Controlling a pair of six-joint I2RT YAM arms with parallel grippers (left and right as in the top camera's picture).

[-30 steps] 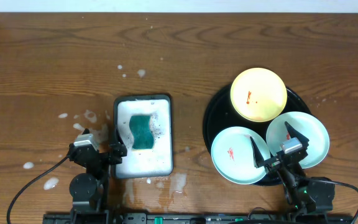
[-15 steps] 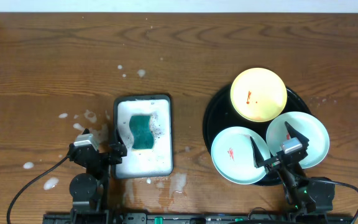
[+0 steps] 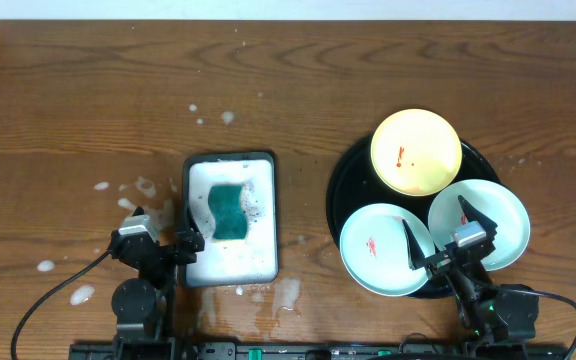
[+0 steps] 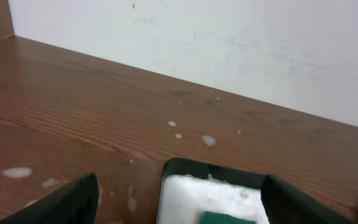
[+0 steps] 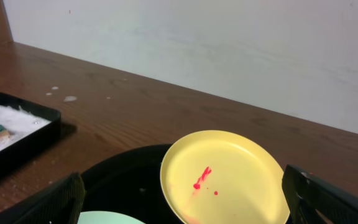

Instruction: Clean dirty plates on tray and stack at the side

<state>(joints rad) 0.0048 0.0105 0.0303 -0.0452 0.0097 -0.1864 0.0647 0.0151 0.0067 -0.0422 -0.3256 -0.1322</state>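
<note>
Currently left claw (image 3: 162,229) and right claw (image 3: 436,224) both gape empty at the near table (image 3: 348,320) edge, three dirty plates (image 3: 416,152) sit crowded, rims touching, on the black tray (image 3: 342,185) at right; risk: lifting one could drag a neighbour off.

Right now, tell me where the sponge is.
In the overhead view, the green sponge lies in foam inside the white sponge tray, left of the round black tray.

No readable text, label, brand, number or sign appears in any view.
</note>
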